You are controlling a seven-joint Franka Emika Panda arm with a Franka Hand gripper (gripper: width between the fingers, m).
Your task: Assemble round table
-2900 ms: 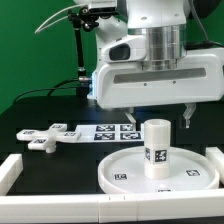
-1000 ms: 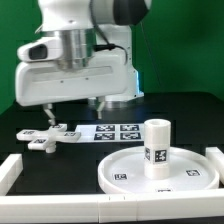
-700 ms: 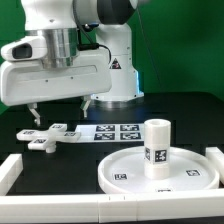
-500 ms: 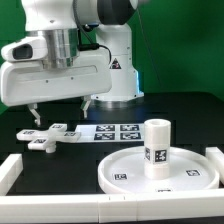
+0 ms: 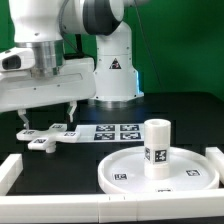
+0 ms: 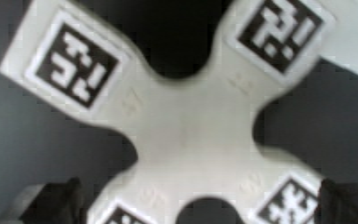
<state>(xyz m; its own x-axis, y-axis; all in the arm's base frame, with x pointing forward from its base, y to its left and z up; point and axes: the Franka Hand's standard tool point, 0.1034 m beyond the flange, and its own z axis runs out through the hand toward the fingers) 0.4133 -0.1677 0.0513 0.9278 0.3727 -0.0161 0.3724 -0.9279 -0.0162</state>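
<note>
the cross-shaped base point(image 5: 45, 135) stands on its short stub on the black counter point(image 5: 185, 108) close to its edge at the exterior view's left, just beside the end of the marker board point(image 5: 115, 130). the pincer point(image 5: 47, 114) hangs almost straight over it, fingers spread wide and holding nothing, one fingertip to each side of the base and both clear of it. in the wrist view the base fills the picture, its centre about under the wrist. its four tagged arms run on the diagonal to the line between the two fingers, so no arm is square to the closing direction. that angle looks like what the coming move turns on: the way to the base is down rather than sideways, and a straight descent would probably close the fingers across two splayed arms, not the narrow waist, unless the wrist turns first. the large round disc point(image 5: 125, 170) sits well apart, near the counter's front edge toward the exterior view's right corner. the short leg point(image 5: 156, 148) stands upright on it.
</note>
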